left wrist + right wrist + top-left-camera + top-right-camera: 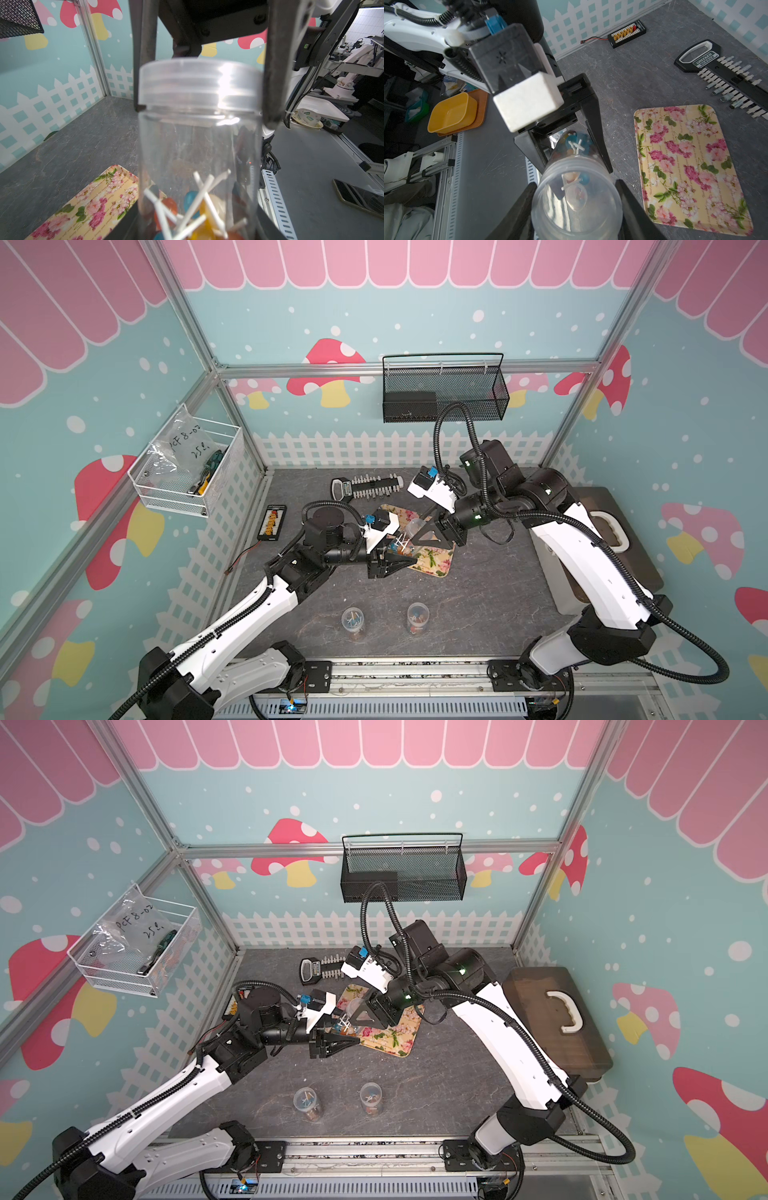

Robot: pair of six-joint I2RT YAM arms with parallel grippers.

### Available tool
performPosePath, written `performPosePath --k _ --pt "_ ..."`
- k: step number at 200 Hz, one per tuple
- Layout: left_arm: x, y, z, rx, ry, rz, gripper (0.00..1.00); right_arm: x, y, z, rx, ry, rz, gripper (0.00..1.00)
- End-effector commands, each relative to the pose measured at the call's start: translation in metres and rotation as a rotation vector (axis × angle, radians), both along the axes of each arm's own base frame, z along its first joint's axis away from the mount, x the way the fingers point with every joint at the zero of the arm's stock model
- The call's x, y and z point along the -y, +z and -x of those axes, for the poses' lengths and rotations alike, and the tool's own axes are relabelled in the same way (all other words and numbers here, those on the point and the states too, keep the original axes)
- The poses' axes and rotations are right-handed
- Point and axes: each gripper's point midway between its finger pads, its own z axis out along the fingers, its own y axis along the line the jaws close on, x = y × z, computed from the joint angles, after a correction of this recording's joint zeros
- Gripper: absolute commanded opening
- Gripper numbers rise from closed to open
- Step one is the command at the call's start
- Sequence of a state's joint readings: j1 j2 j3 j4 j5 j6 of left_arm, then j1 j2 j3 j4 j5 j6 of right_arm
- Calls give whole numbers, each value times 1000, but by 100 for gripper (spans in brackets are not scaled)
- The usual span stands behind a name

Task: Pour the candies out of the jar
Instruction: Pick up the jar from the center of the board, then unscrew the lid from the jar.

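We find the left hand point(578, 166) clamped on the jar point(197, 145) body. The right hand point(205, 108) flanks the lid point(199, 83); we cannot tell its pressure. The candies point(199, 207) lie inside, above the tray's point(685, 166) left edge. Bare grey desk point(623, 72) lies right of the tray, with a socket rack point(737, 83) behind the tray.

1. Landmark: black mesh basket point(444, 389), hung on back wall point(395, 315); wall is teal w/ white dots.
2. Above basket: pink scalloped band point(374, 265) along wall tops.
3. Behind basket: alu rail point(257, 372); red mushroom print point(328, 373) just left.
4. Below basket: white fence print point(353, 448), then grey stone-look tabletop point(478, 593).
5. Far left of basket: white wire basket point(187, 472) on side wall.
6. Lower right of basket: dark plastic case point(582, 1048) w/ white handle.
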State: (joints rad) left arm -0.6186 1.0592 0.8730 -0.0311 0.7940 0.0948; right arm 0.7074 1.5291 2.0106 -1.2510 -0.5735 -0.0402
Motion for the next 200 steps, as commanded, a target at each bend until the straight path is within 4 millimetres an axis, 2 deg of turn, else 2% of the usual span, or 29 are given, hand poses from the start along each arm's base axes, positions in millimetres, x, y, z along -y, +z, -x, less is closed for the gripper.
performPosePath --k 1,27,53,75,109,134,200 --pt "-5 1 -12 23 97 38 40 12 20 -17 92 -145 -40 66" --pt "-10 2 -26 54 183 87 40 18 50 -22 153 -258 -197 72" --pt "-14 1 -40 90 266 89 40 28 58 -33 166 -403 -293 73" --pt "-16 -2 -52 113 316 82 40 39 51 -41 160 -510 -329 73" --pt "-18 1 -65 119 382 113 41 48 26 -48 124 -605 -322 73" --pt "-22 0 -71 105 429 156 40 41 17 -50 88 -602 -342 73" --pt "-29 -10 -83 58 506 182 38 13 10 -55 15 -531 -430 73"
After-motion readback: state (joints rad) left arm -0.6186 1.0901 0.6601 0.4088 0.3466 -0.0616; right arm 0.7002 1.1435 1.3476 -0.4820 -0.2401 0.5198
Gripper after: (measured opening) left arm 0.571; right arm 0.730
